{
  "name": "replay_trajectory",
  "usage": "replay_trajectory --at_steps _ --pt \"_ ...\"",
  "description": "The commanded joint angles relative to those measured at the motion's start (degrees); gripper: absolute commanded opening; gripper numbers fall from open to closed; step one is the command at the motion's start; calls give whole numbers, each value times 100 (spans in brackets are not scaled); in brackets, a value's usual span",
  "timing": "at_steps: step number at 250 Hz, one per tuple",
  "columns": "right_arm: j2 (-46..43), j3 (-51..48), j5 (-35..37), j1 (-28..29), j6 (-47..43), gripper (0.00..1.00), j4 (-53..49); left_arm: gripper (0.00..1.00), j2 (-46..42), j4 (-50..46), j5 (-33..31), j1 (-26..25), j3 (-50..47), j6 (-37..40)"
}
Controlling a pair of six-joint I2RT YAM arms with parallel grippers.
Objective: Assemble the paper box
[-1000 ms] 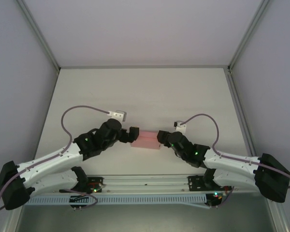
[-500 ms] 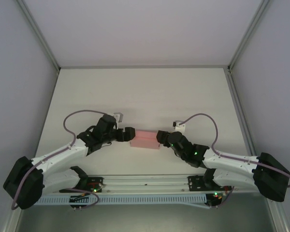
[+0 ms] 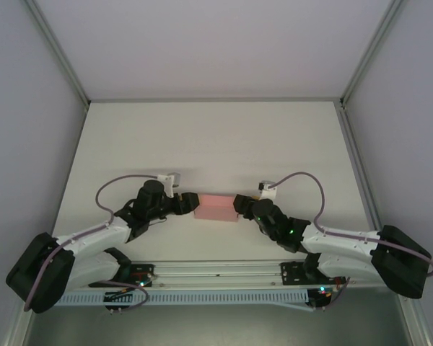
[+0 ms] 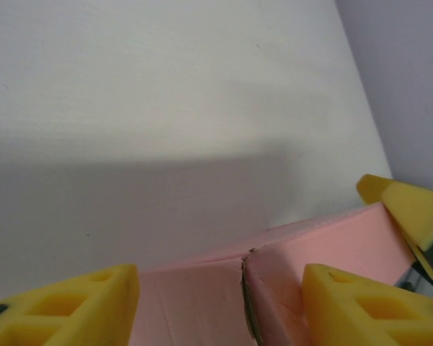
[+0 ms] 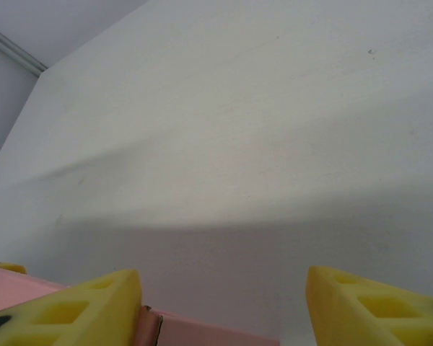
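— Where is the paper box (image 3: 215, 207)?

— Held up over the front of the worktop (image 3: 216, 137), between your two grippers. The left gripper (image 3: 190, 204) is at its left end and the right gripper (image 3: 239, 205) is at its right end.

— And the jaws?

— Both pairs stand apart, with the box's ends between them. In the left wrist view the box end lies between the yellow fingers (image 4: 72, 306). It shows a gaping seam (image 4: 247, 303) where two panels meet.

— So how do I handle this step?

— I'd judge you're squaring up the ends. Bring both sides in evenly so the thin card doesn't buckle. Press that seam flush rather than crushing the corner.

— Any trouble from the surface?

— It's smooth, bare and white, so I'd expect the box to skate if you set it down and push from one side only. Pale walls and metal frame posts (image 3: 58, 54) hem in the sides, so make any move inward, not outward.
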Motion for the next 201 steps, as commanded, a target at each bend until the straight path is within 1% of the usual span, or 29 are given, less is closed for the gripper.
replay_trajectory --at_steps 1,23,37,49,54,70,80,91,110,143,161,169,174,181,183,201 --pt "424 -422 -233 46 -509 60 -1002 58 124 -10 476 167 -518 -153" --pt "541 -471 -195 40 -471 60 -945 46 258 545 751 227 -727 -186" --pt "622 -517 -221 19 -409 58 -853 28 412 873 882 235 -780 -218" --pt "676 -582 -282 13 -405 58 -666 16 553 1107 984 238 -781 -239" --pt "701 -609 -313 14 -401 58 -557 11 607 1218 1035 244 -926 -253" --pt "774 -725 -339 12 -432 58 -236 3 745 1682 1195 253 -1044 -275" --pt "808 -775 -369 7 -471 57 -76 0 836 1977 1293 261 -1133 -275" --pt "850 -800 -392 -1 -531 57 14 0 922 2117 1363 265 -1155 -201" --pt "894 -762 -431 -20 -575 51 -4 0 1083 2095 1416 278 -1108 -63" --pt "897 -740 -448 -38 -624 50 2 0 1389 2206 1598 273 -1007 -18" --pt "882 -788 -361 -38 -598 43 25 0 1445 2158 1700 280 -937 35" --pt "880 -822 -343 -41 -603 42 70 0 1452 2109 1691 276 -914 31" --pt "884 -838 -340 -47 -616 42 91 6 1450 2104 1704 274 -909 40" --pt "880 -854 -346 -47 -638 42 106 19 1447 2083 1714 276 -898 42" --pt "884 -855 -352 -47 -661 42 112 22 1446 2068 1712 272 -889 41" --pt "906 -888 -368 -47 -816 42 183 28 1430 1897 1731 273 -839 106"
